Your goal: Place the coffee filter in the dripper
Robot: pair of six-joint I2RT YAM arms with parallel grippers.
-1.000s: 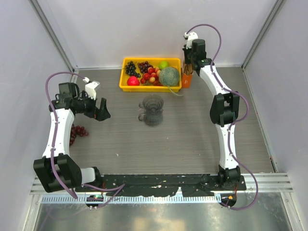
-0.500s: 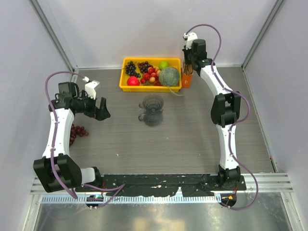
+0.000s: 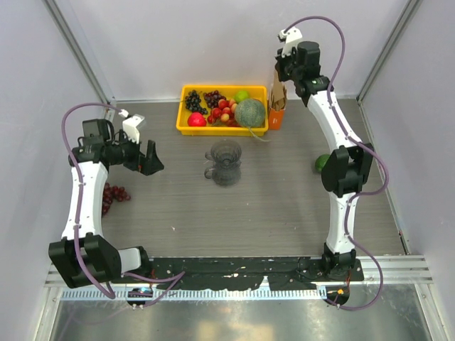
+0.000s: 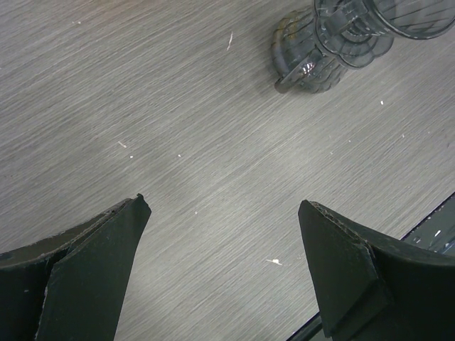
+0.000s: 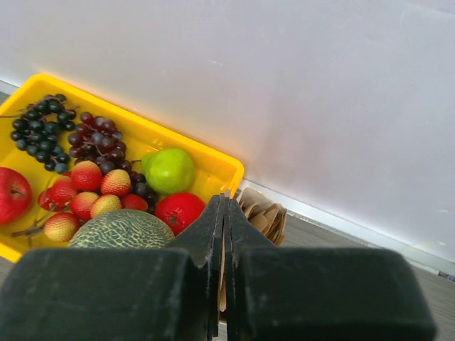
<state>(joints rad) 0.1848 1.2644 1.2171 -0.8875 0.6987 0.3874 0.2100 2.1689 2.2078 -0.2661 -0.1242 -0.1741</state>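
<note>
The coffee filter [image 3: 276,92] is a thin tan paper hanging from my right gripper [image 3: 283,77], which is shut on it above the orange box at the back right. In the right wrist view a sliver of the coffee filter [image 5: 223,273] shows between the closed right gripper [image 5: 224,202] jaws. The dripper [image 3: 226,153], smoky-grey and ribbed, stands mid-table in front of the tray; it also shows as the dripper [image 4: 348,28] at the top right of the left wrist view. My left gripper [image 3: 151,160] hovers open to its left, the left gripper [image 4: 224,213] holding nothing.
A yellow tray [image 3: 186,128] at the back holds grapes, lychees, an apple and a green melon [image 3: 250,112]. The bundle of brown papers [image 5: 264,213] sits in the orange box [image 3: 276,118]. Dark grapes [image 3: 114,195] lie at the left; a green fruit [image 3: 322,162] lies beside the right arm.
My right gripper has risen and drawn back with a tan paper pinched in it, pulling it up from the bundle. The left arm rose slightly.
</note>
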